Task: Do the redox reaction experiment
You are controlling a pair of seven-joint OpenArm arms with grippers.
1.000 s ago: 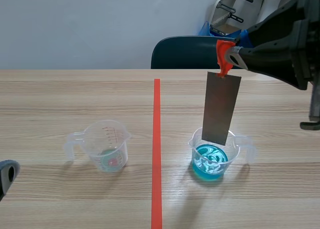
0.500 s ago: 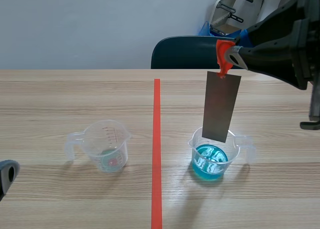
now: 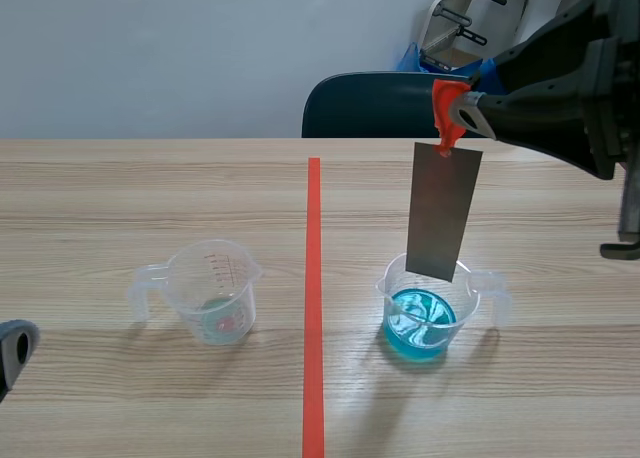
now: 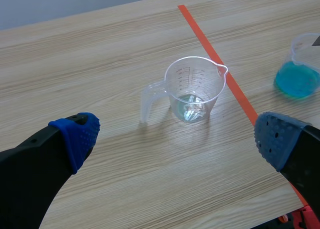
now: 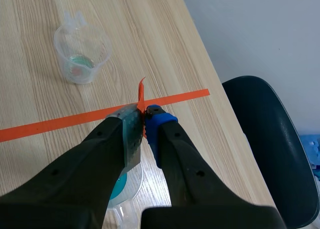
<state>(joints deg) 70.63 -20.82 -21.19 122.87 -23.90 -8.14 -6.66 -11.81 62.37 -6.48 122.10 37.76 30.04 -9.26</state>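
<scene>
A grey metal strip (image 3: 441, 213) hangs upright from an orange clip (image 3: 447, 113), and my right gripper (image 3: 468, 108) is shut on that clip. The strip's lower end sits just above the rim of a clear cup of blue liquid (image 3: 428, 308), right of the tape line. In the right wrist view the clip (image 5: 142, 101) is pinched at my right gripper (image 5: 143, 116), with the strip (image 5: 131, 136) and the blue cup (image 5: 121, 186) below. A second clear cup (image 3: 212, 293) (image 4: 194, 89) (image 5: 82, 51) holds a little clear liquid. My left gripper (image 4: 175, 133) is open, low and short of that cup.
An orange-red tape line (image 3: 313, 298) runs down the table between the two cups. A dark chair (image 3: 375, 103) stands behind the far edge, with some equipment (image 3: 455, 23) behind it. The blue cup (image 4: 300, 69) shows beyond the tape in the left wrist view.
The metal strip has hardly moved, and its lower end is still over the blue cup. The left arm has not moved.
</scene>
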